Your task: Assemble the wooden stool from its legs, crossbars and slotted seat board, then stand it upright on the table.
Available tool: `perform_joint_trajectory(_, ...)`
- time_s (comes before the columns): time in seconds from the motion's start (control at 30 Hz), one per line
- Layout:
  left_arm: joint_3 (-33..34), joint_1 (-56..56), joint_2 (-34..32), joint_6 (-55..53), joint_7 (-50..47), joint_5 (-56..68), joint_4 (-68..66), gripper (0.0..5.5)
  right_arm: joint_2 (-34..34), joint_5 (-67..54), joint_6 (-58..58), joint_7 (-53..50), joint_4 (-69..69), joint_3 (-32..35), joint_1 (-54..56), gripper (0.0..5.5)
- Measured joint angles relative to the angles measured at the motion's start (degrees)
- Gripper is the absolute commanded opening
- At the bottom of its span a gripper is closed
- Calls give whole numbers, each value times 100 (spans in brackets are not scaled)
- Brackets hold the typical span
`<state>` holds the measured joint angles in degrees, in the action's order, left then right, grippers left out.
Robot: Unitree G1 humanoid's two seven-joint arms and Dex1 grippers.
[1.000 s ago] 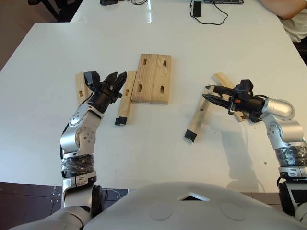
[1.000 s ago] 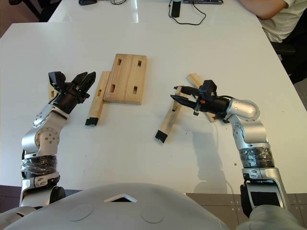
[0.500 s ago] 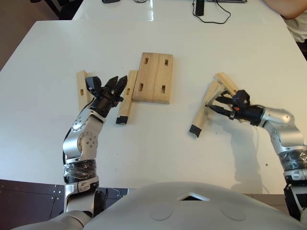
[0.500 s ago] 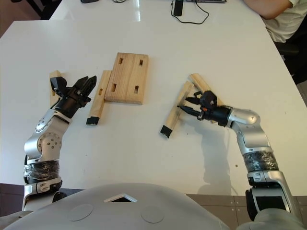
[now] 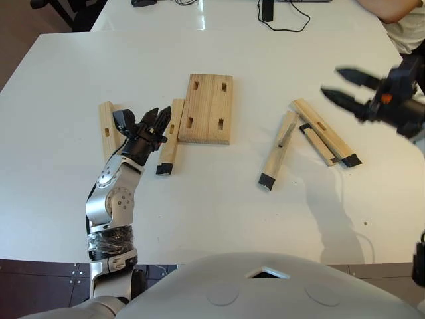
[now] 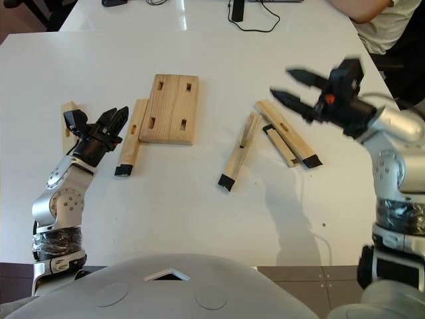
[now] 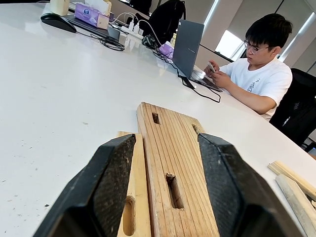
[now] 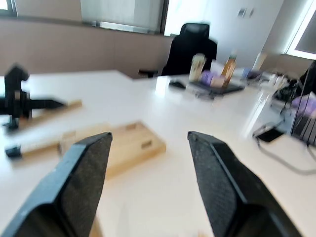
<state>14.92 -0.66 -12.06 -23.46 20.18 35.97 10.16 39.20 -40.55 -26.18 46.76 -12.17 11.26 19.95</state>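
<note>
View from above of a white table with stool parts lying flat on it. My left gripper sits low in the left middle of the frame, its two black fingers spread apart and holding nothing. Its tips point toward a wooden leg with a black end. That leg lies just beside the left edge of the slotted seat board, which lies flat at upper centre with four open slots in its face. Another slotted wooden piece lies to the left of my left arm.

My right gripper hangs above the table at the upper right, fingers spread wide, gripping nothing. Below it lie a second black-tipped leg and a longer piece with a shorter bar just beside it.
</note>
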Motion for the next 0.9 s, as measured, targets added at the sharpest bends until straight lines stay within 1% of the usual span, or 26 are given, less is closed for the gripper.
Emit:
perform_joint_trajectory(0.03, -15, 38, 50, 8, -13, -2, -2, 233, -289, 4, -98, -174, -208, -315, 221, 283)
perform_joint_trajectory(0.1, -33, 101, 70, 20, -19, -8, -16, 233, -695, 122, -214, -429, -316, -804, 267, 283)
perform_joint_trajectory(0.2, -69, 315, 81, 22, -18, -9, -118, 233, -1026, 447, -238, -679, -177, -1132, 127, 283)
perform_joint_trajectory(0.27, -71, 443, 84, 28, -17, -9, -131, 233, -1044, 657, -193, -747, 106, -1138, -9, 283)
perform_joint_trajectory(0.33, -68, 453, 86, 41, -14, -9, -140, 233, -1046, 649, -203, -743, 182, -1002, -143, 283)
perform_joint_trajectory(0.47, -68, 423, 107, 46, -14, -9, -144, 233, -1023, 48, -390, -644, -162, -523, -131, 283)
perform_joint_trajectory(0.67, -79, 405, 122, 47, -18, -10, -143, 233, -1074, -237, -581, -716, -664, -410, -179, 283)
perform_joint_trajectory(0.77, -77, 402, 120, 45, -17, -9, -142, 233, -1185, 37, -441, -723, -457, -654, -284, 283)
perform_joint_trajectory(0.8, -83, 405, 120, 45, -15, -10, -148, 233, -1247, 476, -205, -711, 1, -958, -443, 283)
perform_joint_trajectory(0.9, -103, 415, 111, 44, -10, -11, -193, 233, -1389, 867, 374, -687, 410, -1148, -547, 283)
